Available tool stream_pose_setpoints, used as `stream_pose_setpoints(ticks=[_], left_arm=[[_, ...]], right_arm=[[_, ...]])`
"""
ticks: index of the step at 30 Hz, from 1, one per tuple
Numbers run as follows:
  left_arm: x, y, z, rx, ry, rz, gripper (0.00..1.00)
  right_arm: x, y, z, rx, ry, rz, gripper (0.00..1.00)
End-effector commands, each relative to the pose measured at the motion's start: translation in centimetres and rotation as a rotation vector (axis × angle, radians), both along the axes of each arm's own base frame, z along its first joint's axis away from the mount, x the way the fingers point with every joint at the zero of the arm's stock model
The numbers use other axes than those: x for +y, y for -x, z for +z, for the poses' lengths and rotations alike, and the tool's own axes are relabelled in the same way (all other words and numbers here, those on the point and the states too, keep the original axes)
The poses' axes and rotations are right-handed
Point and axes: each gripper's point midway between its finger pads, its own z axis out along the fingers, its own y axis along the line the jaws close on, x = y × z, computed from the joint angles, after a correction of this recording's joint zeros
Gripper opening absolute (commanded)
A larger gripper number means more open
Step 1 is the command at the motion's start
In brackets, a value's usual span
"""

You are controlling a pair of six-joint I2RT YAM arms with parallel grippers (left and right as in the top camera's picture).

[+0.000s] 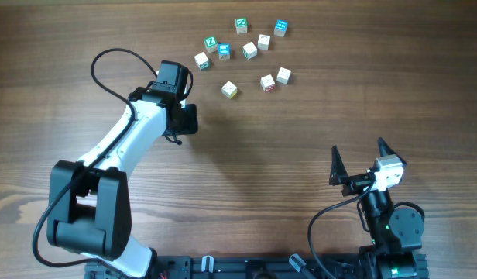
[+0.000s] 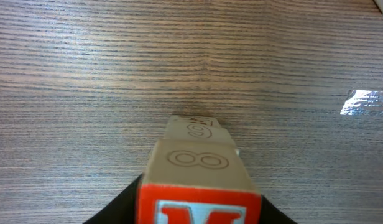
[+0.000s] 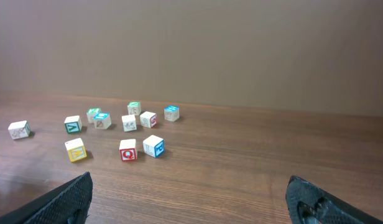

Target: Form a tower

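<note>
Left arm (image 1: 122,143) stretched forward, left gripper (image 1: 186,118) pointed down; right gripper (image 1: 358,151) level, jaws wide apart.

Light is even and diffuse from above in all three views: the table (image 1: 300,139) reads bright with no hot spots overhead, and the loose cubes (image 3: 128,149) throw only short, soft shadows. The left wrist view has one white glare patch (image 2: 365,102) on the wood at right, and the tower (image 2: 198,162) sits so close to the lens that its near cube is blurred and cropped at the bottom edge. The right wrist view is sharp at the cubes, with a flat, dimmer brown wall (image 3: 241,50) behind.
</note>
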Motion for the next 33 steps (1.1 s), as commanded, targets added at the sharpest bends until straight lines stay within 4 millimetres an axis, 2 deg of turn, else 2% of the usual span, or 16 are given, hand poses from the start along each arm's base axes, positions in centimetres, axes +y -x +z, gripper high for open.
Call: stream_pose_setpoints(ticks=[1, 3, 6, 13, 21, 31, 33], left_arm=[[0.01, 0.31, -0.54, 0.018, 0.006, 0.007, 0.48], [-0.01, 0.23, -0.52, 0.015, 0.007, 0.007, 0.48], [-0.03, 0.15, -0.5, 0.011, 0.007, 0.007, 0.37], [0.0, 0.33, -0.54, 0.019, 0.006, 0.007, 0.32], [-0.13, 0.56, -0.59, 0.029, 0.015, 0.009, 0.37], [-0.14, 0.55, -0.59, 0.03, 0.024, 0.041, 0.37], [-0.14, 0.53, -0.58, 0.029, 0.024, 0.041, 0.49]], right_arm=[[0.18, 0.04, 0.14, -0.01, 0.013, 0.012, 1.0], [0.19, 0.05, 0.14, -0.009, 0.013, 0.013, 1.0], [0.18, 0.04, 0.14, -0.009, 0.013, 0.012, 1.0], [0.19, 0.05, 0.14, -0.01, 0.013, 0.013, 1.0], [0.18, 0.04, 0.14, -0.01, 0.013, 0.012, 1.0], [0.19, 0.05, 0.14, -0.01, 0.013, 0.013, 1.0], [0.19, 0.05, 0.14, -0.009, 0.013, 0.013, 1.0]])
